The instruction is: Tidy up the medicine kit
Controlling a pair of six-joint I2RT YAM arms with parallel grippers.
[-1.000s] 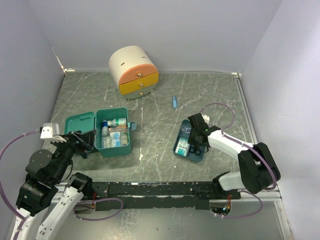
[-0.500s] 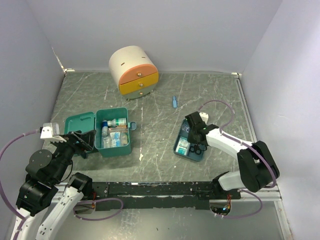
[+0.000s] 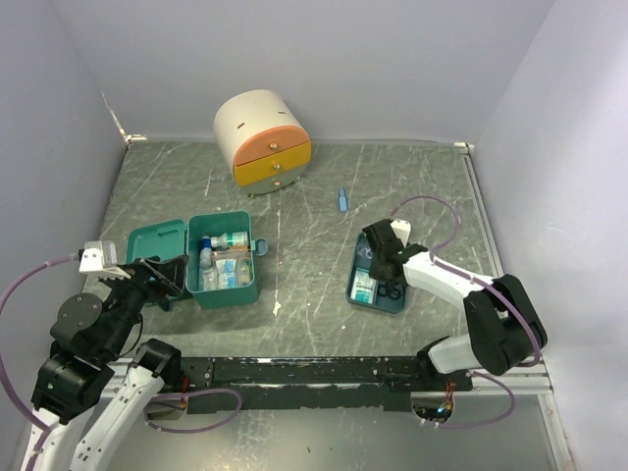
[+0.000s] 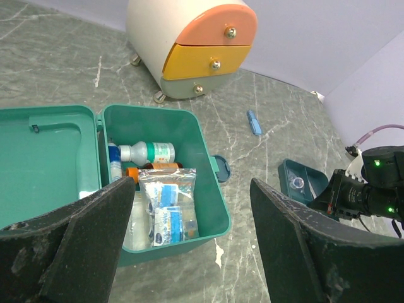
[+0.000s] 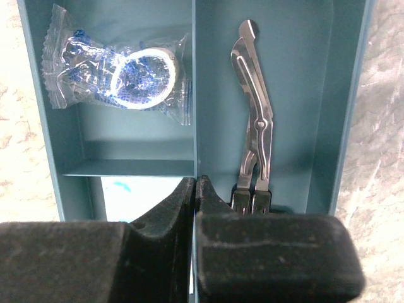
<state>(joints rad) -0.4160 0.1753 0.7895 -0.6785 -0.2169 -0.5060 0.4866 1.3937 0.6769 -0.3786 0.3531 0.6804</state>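
The medicine kit [image 3: 228,295] sits lid-open on the left of the worktop [image 3: 314,196], with a bottle [image 4: 148,152] and packets [image 4: 167,205] inside. The left gripper [image 4: 192,186] hovers just in front of it, jaws spread wide. The right gripper [image 5: 195,189] is down in the dark-blue tray [image 5: 290,50], jaws pinching its middle divider [image 5: 194,95] between a wrapped tape roll [image 5: 136,72] and scissors [image 5: 255,126].

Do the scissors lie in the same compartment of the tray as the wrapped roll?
No, a wall of the tray stands between the scissors and the wrapped roll, each in its own compartment.
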